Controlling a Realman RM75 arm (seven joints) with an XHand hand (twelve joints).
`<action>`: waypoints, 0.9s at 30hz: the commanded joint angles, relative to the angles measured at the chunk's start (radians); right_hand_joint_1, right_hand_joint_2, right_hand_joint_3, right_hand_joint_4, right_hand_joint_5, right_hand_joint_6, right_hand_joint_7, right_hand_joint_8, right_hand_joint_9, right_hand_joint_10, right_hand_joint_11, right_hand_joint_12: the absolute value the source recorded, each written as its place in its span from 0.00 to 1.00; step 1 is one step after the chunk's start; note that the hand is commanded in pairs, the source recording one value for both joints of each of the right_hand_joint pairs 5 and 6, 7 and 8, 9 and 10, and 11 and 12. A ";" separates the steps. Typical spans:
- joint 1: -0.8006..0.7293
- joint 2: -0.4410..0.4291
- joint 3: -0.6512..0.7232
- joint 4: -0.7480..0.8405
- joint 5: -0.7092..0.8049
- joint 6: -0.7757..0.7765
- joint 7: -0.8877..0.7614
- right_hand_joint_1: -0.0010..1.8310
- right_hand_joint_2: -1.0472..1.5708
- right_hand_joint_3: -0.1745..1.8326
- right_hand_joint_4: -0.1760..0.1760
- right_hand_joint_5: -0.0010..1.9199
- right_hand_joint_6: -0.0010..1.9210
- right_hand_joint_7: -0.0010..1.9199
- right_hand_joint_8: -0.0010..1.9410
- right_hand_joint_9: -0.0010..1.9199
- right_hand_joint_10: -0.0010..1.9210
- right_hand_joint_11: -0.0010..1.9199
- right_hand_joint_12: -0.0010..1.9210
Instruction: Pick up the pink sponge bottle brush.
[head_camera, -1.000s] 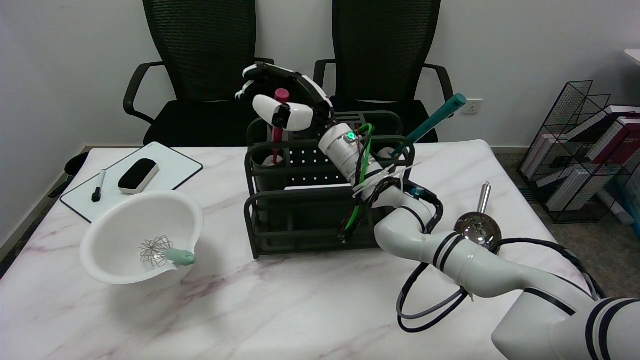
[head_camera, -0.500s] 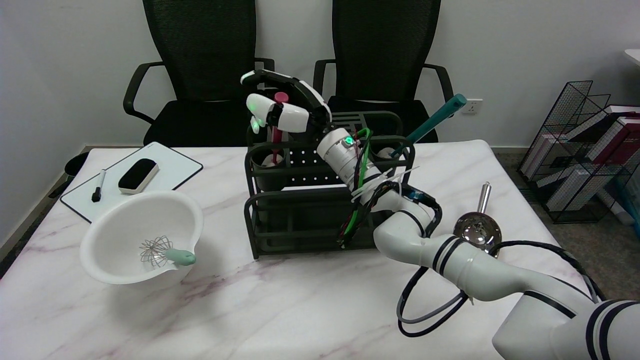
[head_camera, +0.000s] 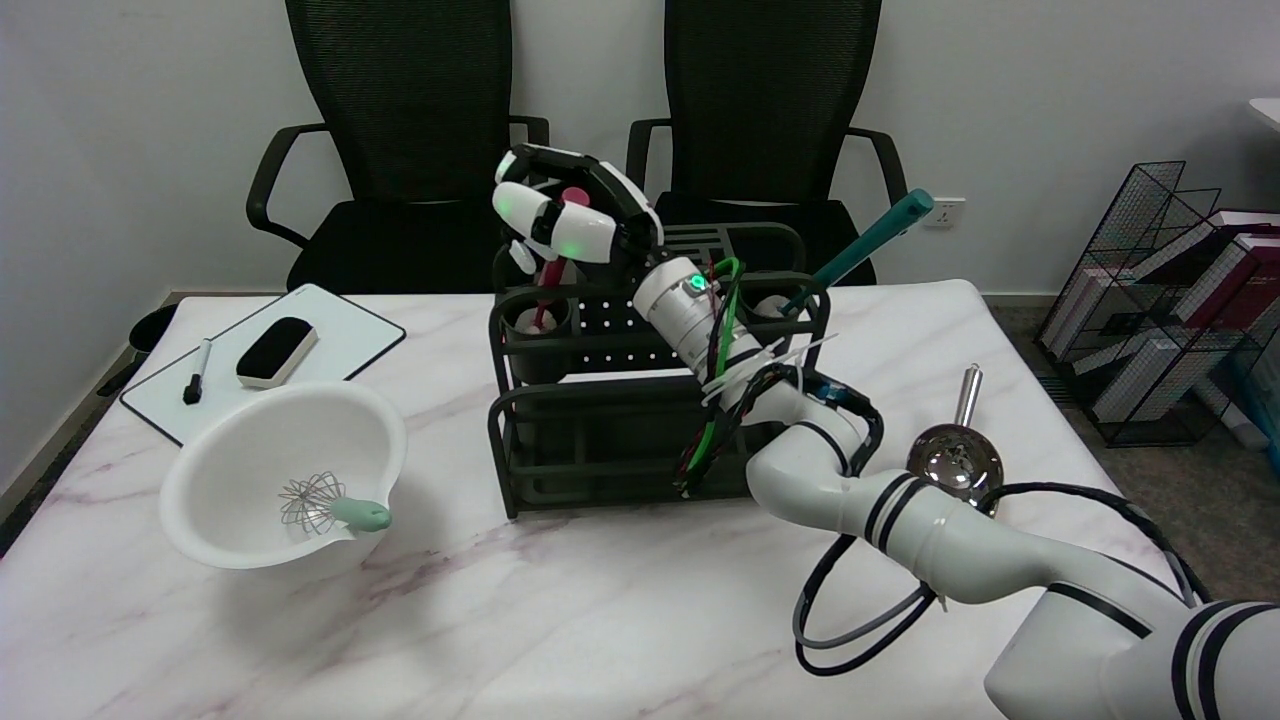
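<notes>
Right hand (head_camera: 560, 215) fingers (head_camera: 525, 205) around the pink sponge bottle brush (head_camera: 549, 283) handle.

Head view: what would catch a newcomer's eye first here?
The right hand, reaching over the dark rack at the table's middle, is closed around the top of the pink sponge bottle brush, which stands in the rack's back-left cup. A teal-handled tool leans out of the back-right cup. At the near left a white bowl holds a whisk.
</notes>
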 joint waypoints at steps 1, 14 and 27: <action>-0.003 -0.002 0.017 0.034 0.000 -0.001 -0.005 0.56 0.91 0.40 0.50 1.00 1.00 0.99 0.97 0.91 0.91 0.82 0.82; 0.011 0.011 0.010 0.083 -0.011 -0.050 -0.006 0.58 0.81 0.45 0.50 1.00 1.00 1.00 0.99 0.99 0.99 0.92 0.91; 0.007 0.012 0.010 0.083 -0.008 -0.049 -0.006 0.61 0.43 0.54 0.50 1.00 1.00 1.00 0.99 0.99 0.99 0.91 0.91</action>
